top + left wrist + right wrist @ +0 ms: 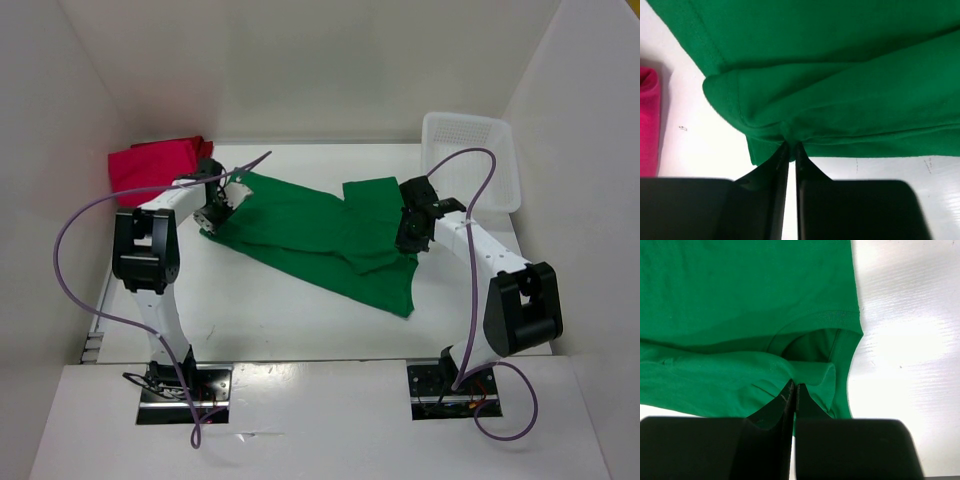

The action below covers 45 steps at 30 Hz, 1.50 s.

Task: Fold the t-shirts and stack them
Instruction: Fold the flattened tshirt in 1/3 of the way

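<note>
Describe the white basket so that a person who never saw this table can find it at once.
Look at the white table, then at its far right corner, next to the side wall. The basket stands there. It alone is stiff, white and full of small holes; the green shirt and the red cloth are soft and coloured.

This is a robot lab cell, not a home. A white table (270, 310) is boxed in by plain white panels (50, 150) on three sides. A left arm (150, 260) and right arm (505, 290) are bolted to metal plates (215, 390) at its near edge, purple cables (57, 250) looping loose. A plastic basket (503, 165), green shirt (300, 225) and red shirt (150, 165) lie on it.
</note>
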Tool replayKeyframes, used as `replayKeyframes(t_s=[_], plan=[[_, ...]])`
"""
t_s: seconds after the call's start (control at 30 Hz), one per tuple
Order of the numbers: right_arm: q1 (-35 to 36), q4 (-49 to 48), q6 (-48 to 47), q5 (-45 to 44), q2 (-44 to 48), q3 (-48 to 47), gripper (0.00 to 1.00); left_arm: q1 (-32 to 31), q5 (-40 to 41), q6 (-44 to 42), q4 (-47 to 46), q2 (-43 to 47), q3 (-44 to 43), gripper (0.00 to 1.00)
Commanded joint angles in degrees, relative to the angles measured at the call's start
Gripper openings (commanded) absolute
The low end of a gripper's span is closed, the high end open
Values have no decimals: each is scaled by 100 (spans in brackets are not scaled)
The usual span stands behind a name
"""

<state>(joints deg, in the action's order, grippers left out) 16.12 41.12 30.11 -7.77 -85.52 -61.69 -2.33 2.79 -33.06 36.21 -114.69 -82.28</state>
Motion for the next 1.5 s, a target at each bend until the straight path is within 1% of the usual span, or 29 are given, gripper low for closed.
replayKeyframes(t_s=[0.0, 0.07, 0.17, 0.23, 0.33, 0.37, 0.4, 0.43, 0.47, 0.5, 0.53, 0.57, 0.6, 0.67, 0.7, 0.8, 0.93, 1.03, 1.1, 1.13, 1.2, 1.27, 1.3, 1.4, 1.47], plan=[[-47, -184, -31, -102, 246, 17, 0, -13, 90, -78, 53, -132, -192, 12], [-47, -131, -31, -102, 246, 17, 0, -13, 90, -25, 53, -132, -244, 6], [-47, 9, -31, -155, 386, 17, 0, -13, 90, 97, 53, 122, -245, 3], [-47, 228, 21, -155, 622, 17, 0, -13, 90, 98, 237, 482, -245, 1], [-47, 492, 362, 169, 1035, -36, 0, 119, -41, 37, 492, 1167, -17, 0], [74, 606, 477, 466, 1420, 103, 0, 179, -41, -51, 597, 1525, 175, 0], [145, 694, 792, 574, 1615, 183, 0, 232, 28, -104, 868, 1703, 299, 0], [259, 913, 978, 636, 2017, 366, 0, 233, 29, -235, 1001, 1896, 466, 0], [408, 1028, 1171, 689, 2213, 455, 0, 233, 142, -314, 1237, 2281, 920, 0], [714, 1142, 1373, 776, 2397, 552, 0, 233, 230, -376, 1301, 2485, 1203, 0], [865, 1291, 1784, 847, 2765, 770, 0, 233, 423, -499, 1414, 2861, 1493, 0], [1006, 1293, 1979, 934, 2942, 886, 0, 233, 511, -500, 1416, 3030, 2009, 0], [1225, 1345, 2155, 1144, 3109, 1148, 0, 233, 582, -500, 1511, 3162, 2232, 0], [1376, 1415, 2595, 1374, 3583, 1396, 0, 233, 583, -500, 1748, 3443, 2549, 0], [1429, 1468, 2701, 1514, 3725, 1562, 0, 233, 530, -421, 1819, 3445, 2716, 0], [1482, 1680, 2843, 1515, 4181, 1669, 0, 233, 364, -281, 1925, 3524, 2796, 0], [1482, 1750, 2791, 1743, 4052, 1721, 0, 233, 363, -227, 2065, 3270, 2796, 0], [1604, 1864, 2790, 1744, 3990, 1722, 0, 233, 494, -227, 2214, 3269, 2849, 0], [1605, 2144, 2790, 1910, 4060, 1547, 0, 294, 574, -341, 2495, 3487, 2901, 0], [1605, 2311, 2790, 1980, 4130, 1476, 0, 442, 670, -403, 2575, 3585, 2902, 0], [1605, 2766, 2912, 2208, 4366, 1318, 0, 610, 890, -543, 2689, 3848, 2971, 0], [1658, 3041, 3036, 2525, 4552, 1256, 0, 803, 943, -666, 2690, 3911, 2972, 0], [1658, 3199, 3036, 2813, 4622, 1326, 0, 804, 943, -667, 2786, 3850, 2920, 0], [1658, 3341, 2905, 3017, 4623, 1493, 0, 804, 943, -605, 2787, 3674, 2919, 0], [1658, 3341, 2747, 2862, 4343, 1424, 0, 804, 943, -605, 2717, 3534, 2849, 0]])
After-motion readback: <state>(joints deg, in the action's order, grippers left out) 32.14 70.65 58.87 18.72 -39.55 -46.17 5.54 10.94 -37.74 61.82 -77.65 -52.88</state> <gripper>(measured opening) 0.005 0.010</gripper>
